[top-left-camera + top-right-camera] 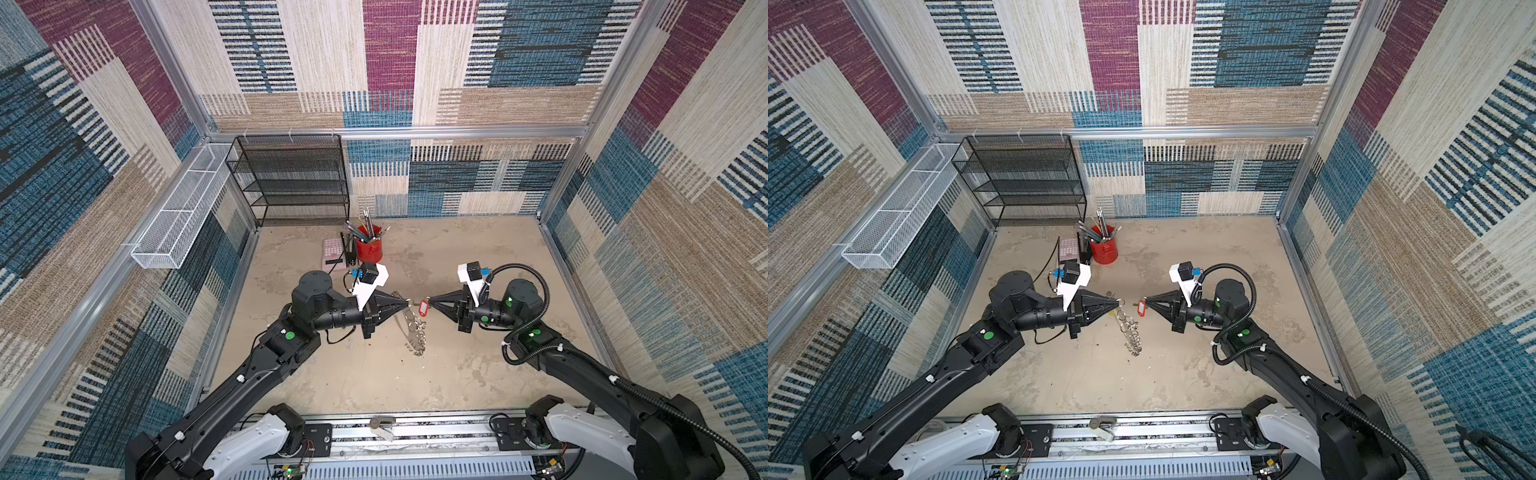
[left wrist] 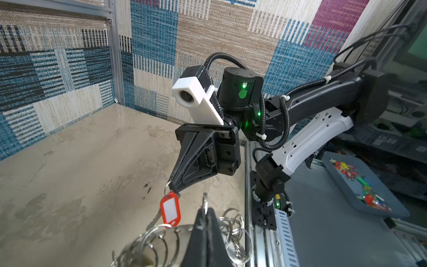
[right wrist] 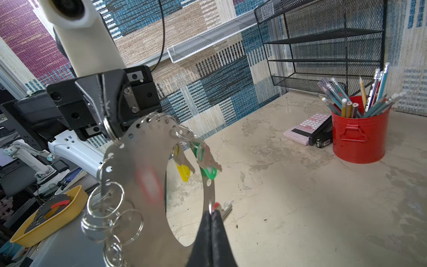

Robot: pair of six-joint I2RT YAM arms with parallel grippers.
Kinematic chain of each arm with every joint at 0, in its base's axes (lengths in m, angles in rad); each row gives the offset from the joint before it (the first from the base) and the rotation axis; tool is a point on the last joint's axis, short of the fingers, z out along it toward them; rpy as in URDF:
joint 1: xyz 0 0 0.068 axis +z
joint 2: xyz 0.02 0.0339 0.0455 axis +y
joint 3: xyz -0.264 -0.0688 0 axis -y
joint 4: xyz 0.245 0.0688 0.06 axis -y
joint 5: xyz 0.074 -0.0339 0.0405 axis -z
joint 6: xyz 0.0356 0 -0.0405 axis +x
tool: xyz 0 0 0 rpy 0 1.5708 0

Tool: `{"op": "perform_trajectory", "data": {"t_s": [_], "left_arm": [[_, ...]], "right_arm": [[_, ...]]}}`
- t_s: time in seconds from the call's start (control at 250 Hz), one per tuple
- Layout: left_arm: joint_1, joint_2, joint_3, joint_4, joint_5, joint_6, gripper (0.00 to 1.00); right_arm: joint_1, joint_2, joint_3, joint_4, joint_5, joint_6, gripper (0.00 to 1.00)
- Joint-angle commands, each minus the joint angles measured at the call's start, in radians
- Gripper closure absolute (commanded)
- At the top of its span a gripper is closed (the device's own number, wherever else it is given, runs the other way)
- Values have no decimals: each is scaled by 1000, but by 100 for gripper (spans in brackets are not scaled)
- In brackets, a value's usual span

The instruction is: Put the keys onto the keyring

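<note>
Keyring (image 1: 406, 328) was held up by one split ring (image 2: 204, 200) pinched in L fingers (image 1: 390, 306), red-tagged key (image 1: 423, 308) clamped in R fingers (image 1: 444, 305) just opposite, prob. so threading could be done.

The keyring (image 3: 143, 143) runs off the right wrist view's edge; a red smear (image 3: 146, 182) on it is unreadably blurred.

Mottled table (image 1: 478, 374) with red tin (image 1: 370, 250), calculator (image 1: 332, 251)

Both top views high overhead, looking down, wrist views close, facing each other, sharing the keyring (image 3: 143, 148)
</note>
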Motion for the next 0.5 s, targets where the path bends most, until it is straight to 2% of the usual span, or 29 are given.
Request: {"op": "perform_trajectory", "data": {"t_s": [0.0,0.148,0.292,0.496], "left_arm": [[1,11,82,-253,32,188,100],[1,44,175,-424,69,291,100],[1,80,237,-539,44,368,100],[1,106,268,-565,13,389,100]], "right_arm": [[0,1,-2,31,3,-8,100],[1,1,-4,39,-1,-10,100],[1,6,-12,47,3,-14,100],[0,53,-63,104,22,10,100]]}}
